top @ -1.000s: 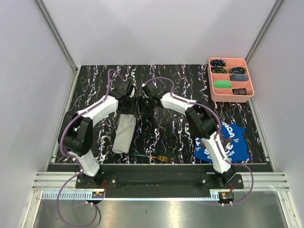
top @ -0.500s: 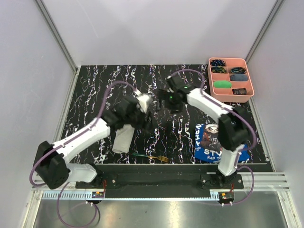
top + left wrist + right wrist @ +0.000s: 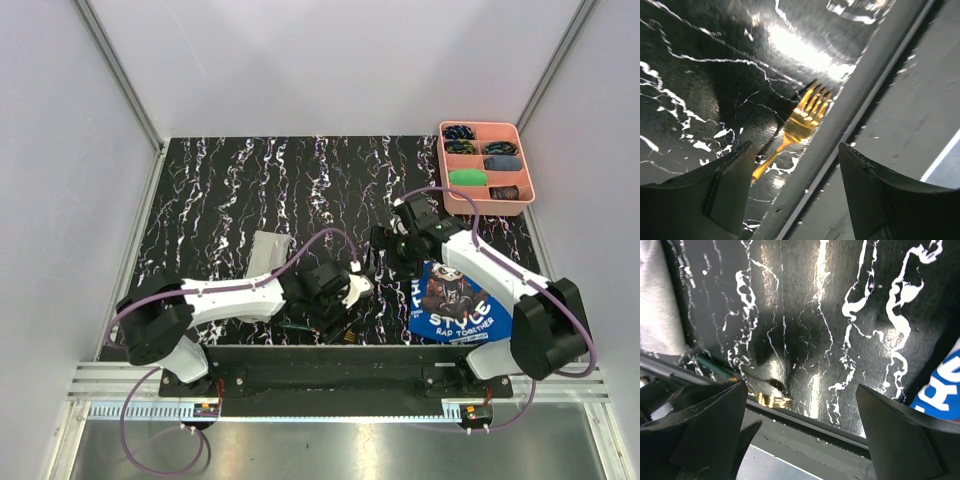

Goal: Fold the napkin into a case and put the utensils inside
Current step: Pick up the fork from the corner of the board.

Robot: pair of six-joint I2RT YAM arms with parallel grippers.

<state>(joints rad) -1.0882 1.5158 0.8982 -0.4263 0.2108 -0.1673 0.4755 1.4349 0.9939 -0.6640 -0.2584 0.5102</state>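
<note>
Left gripper [image 3: 796,160]: jaws spread wide, nothing between them. Right gripper [image 3: 801,390]: jaws also wide apart and empty.

Step in hand, by my judgement: picking up the fork [image 3: 802,120]. It lies flat on the table [image 3: 220,190], directly below and slightly ahead of my left fingertips. Its gold tines point away from that gripper, toward the raised rail [image 3: 865,100] that runs close along the right-hand finger.

Recommendations for the grasp:
- The rail crowds that side, so I should come down with my fingers straddling the slim neck or the handle, not the tines.
- The piece is thin and lies flush, so my fingertips need to reach the surface before closing, or they will skate over it.
- The table is glossy, and a slow closure should keep the fork from sliding out.

Condition of the fork: the tines are bright gold and look undamaged. From the right wrist the green handle shows to the left of that gripper, and the tines sit just below its left finger.

The napkin [image 3: 267,256] lies to the left of my left gripper as a narrow grey folded strip. I cannot make out where its pocket opens. The knife is not visible in any view. A blue printed cloth [image 3: 462,305] lies beside my right arm.
</note>
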